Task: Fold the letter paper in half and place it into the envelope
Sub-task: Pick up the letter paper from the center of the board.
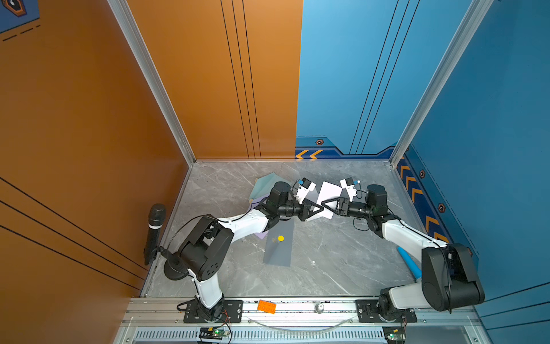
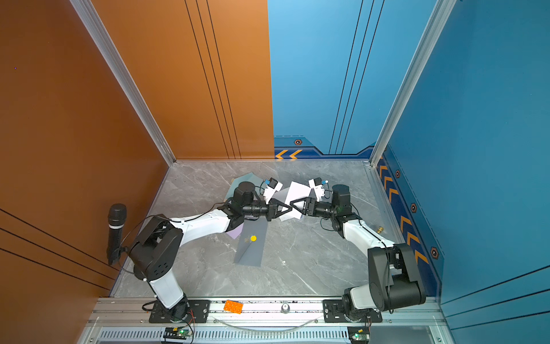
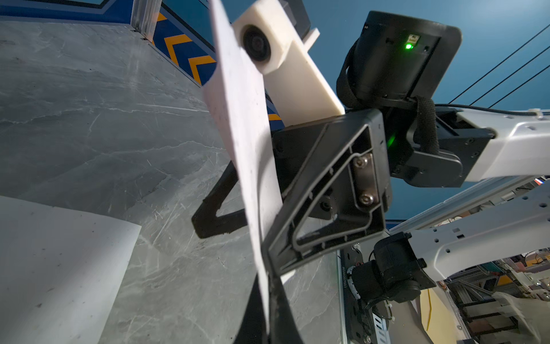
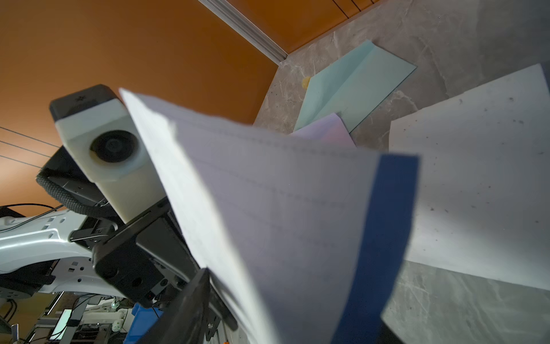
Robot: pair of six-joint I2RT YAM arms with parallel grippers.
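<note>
The white ruled letter paper (image 1: 329,190) (image 4: 282,208), with a blue band along one edge, stands upright above the back middle of the table. My left gripper (image 1: 318,208) (image 3: 268,297) is shut on its lower edge. My right gripper (image 1: 326,205) faces it, open. One of its black fingers (image 3: 214,214) is behind the sheet and the other (image 3: 321,193) is in front, so the paper hangs between them. A grey envelope (image 1: 279,244) with a yellow dot lies flat under the left arm. A teal envelope (image 1: 265,187) (image 4: 357,80) and a lavender one (image 4: 324,131) lie behind it.
Another white sheet (image 3: 59,268) (image 4: 476,193) lies flat on the marble table beside the grippers. A microphone (image 1: 154,229) stands at the left edge. A blue tube (image 1: 409,262) lies by the right arm. An orange brick (image 1: 266,306) sits on the front rail. Walls close three sides.
</note>
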